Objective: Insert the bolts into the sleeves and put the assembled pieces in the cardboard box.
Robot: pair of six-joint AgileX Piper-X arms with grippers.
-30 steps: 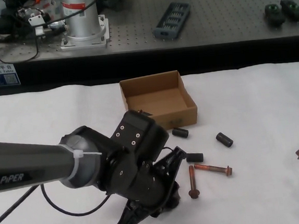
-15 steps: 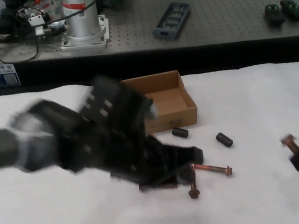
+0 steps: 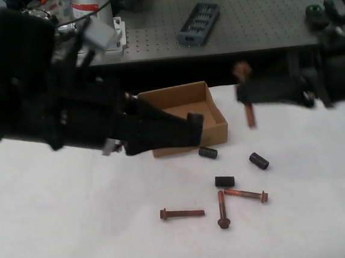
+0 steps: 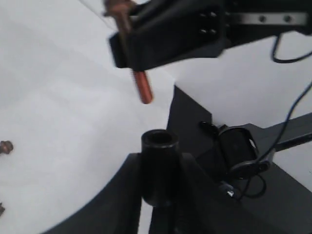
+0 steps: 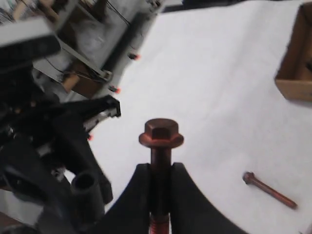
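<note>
My left gripper (image 4: 160,183) is shut on a black sleeve (image 4: 159,163), held upright with its open bore showing. In the high view the left gripper (image 3: 193,124) hangs in front of the cardboard box (image 3: 209,101). My right gripper (image 5: 160,183) is shut on a copper bolt (image 5: 161,141), head up. From the high view the right gripper (image 3: 246,93) holds that bolt (image 3: 250,115) just right of the box, apart from the sleeve. Three loose sleeves (image 3: 208,153) (image 3: 259,160) (image 3: 224,181) and three loose bolts (image 3: 182,213) (image 3: 222,209) (image 3: 246,194) lie on the white cloth.
The box has something dark inside. Behind the cloth runs a dark perforated bench with a metal post (image 3: 94,24), a blue bit holder (image 3: 198,21) and cables. The cloth to the front left and front right is bare.
My left arm rose off the cloth by the bolts, lifting the sleeve up beside the box and uncovering a bolt. The right arm swung in from the right edge with its bolt.
</note>
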